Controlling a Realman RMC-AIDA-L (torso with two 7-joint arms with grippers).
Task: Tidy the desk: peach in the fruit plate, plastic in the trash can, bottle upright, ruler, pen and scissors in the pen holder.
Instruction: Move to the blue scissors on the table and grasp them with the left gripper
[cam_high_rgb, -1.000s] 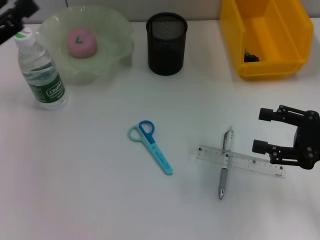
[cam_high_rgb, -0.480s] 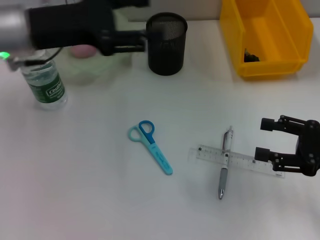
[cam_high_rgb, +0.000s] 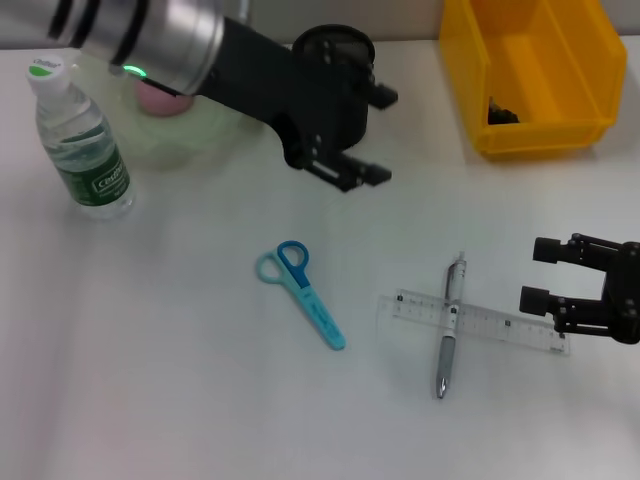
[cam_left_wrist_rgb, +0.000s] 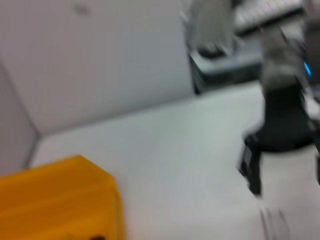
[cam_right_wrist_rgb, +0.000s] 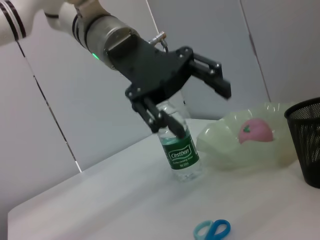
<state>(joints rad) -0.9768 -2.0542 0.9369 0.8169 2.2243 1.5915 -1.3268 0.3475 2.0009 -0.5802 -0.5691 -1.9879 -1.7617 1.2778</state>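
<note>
The pink peach (cam_high_rgb: 158, 97) lies in the pale green fruit plate (cam_high_rgb: 170, 140), partly hidden by my left arm. The bottle (cam_high_rgb: 80, 140) stands upright at the far left. Blue scissors (cam_high_rgb: 302, 291) lie in the middle. A pen (cam_high_rgb: 448, 327) lies across the clear ruler (cam_high_rgb: 480, 323). My left gripper (cam_high_rgb: 385, 136) hangs open and empty in front of the black mesh pen holder (cam_high_rgb: 335, 40); the right wrist view shows this left gripper (cam_right_wrist_rgb: 200, 107) before the bottle (cam_right_wrist_rgb: 180, 152). My right gripper (cam_high_rgb: 535, 273) is open beside the ruler's right end. A small dark crumpled piece (cam_high_rgb: 500, 112) lies in the yellow bin (cam_high_rgb: 535, 135).
The yellow bin stands at the back right and also fills a corner of the left wrist view (cam_left_wrist_rgb: 55, 200). My left arm crosses above the plate and the pen holder. Bare white table lies in front of the scissors and to the left.
My left arm has swung from the far left corner across the plate to the front of the pen holder. My right gripper has drifted slightly right, away from the ruler.
</note>
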